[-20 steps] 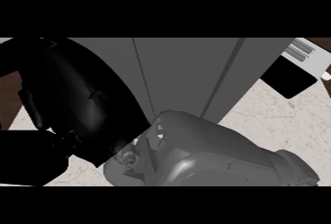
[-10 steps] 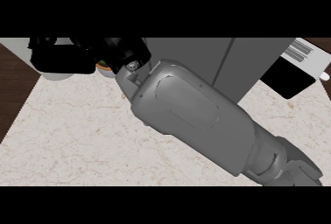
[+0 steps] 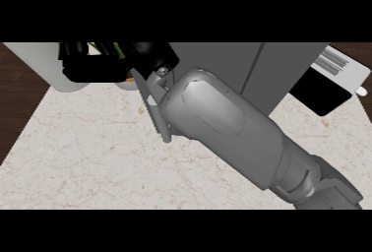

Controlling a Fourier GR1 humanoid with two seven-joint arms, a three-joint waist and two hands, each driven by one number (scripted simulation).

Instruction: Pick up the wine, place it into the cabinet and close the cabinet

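Note:
My right forearm (image 3: 232,128) runs from the lower right corner up to the top left. Its black hand (image 3: 149,56) is at the upper left, in front of the grey cabinet (image 3: 218,59). The fingers are curled round a dark thing, the wine bottle (image 3: 102,49). Only green and yellow streaks of the bottle show between the fingers; the rest blends with the hand. A pale grey panel (image 3: 44,66), perhaps the cabinet's door, stands just left of the hand. My left hand shows nowhere.
The pale marble counter (image 3: 87,147) spreads under the arm, with dark wood floor (image 3: 15,98) beyond its left edge. A black and white box (image 3: 330,78) lies at the upper right beside the cabinet. A small pale thing with an orange spot (image 3: 129,81) sits under the hand.
The right arm has stretched away from the camera toward the cabinet at the upper left, carrying the dark bottle. In the last half second the hand shifted only slightly.

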